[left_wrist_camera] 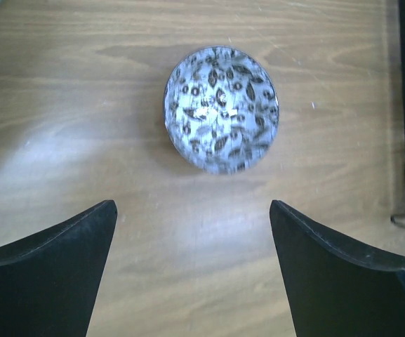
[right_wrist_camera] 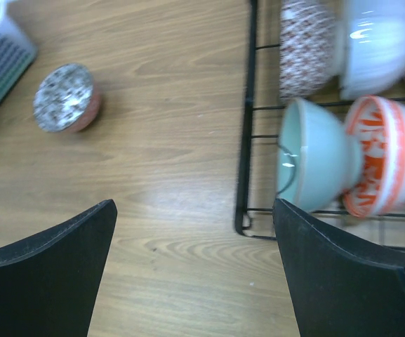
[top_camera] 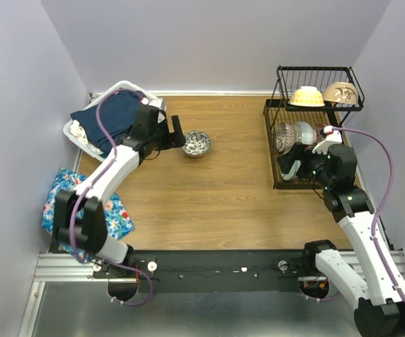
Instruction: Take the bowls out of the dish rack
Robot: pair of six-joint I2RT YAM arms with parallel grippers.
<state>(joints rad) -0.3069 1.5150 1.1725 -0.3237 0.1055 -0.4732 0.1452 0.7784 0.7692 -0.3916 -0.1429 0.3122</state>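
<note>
Plainly, the left gripper (left_wrist_camera: 191, 210) had its jaws spread wide apart with nothing between them, just short of the dark patterned bowl (left_wrist_camera: 221, 109). That bowl sat upright on the wooden table (left_wrist_camera: 48, 105), well apart from the dish rack (top_camera: 318, 69), to its left in the top view. The right gripper (right_wrist_camera: 195, 207) was likewise spread and empty by the rack's near left corner. A mint bowl (right_wrist_camera: 311, 161) and a red-orange bowl (right_wrist_camera: 384, 158) stood on edge side by side in the lower tier, with a white bowl (right_wrist_camera: 377, 45) beyond. A cream-yellow bowl (top_camera: 307, 96) and a beige bowl (top_camera: 340, 93) sat on the upper tier.
</note>
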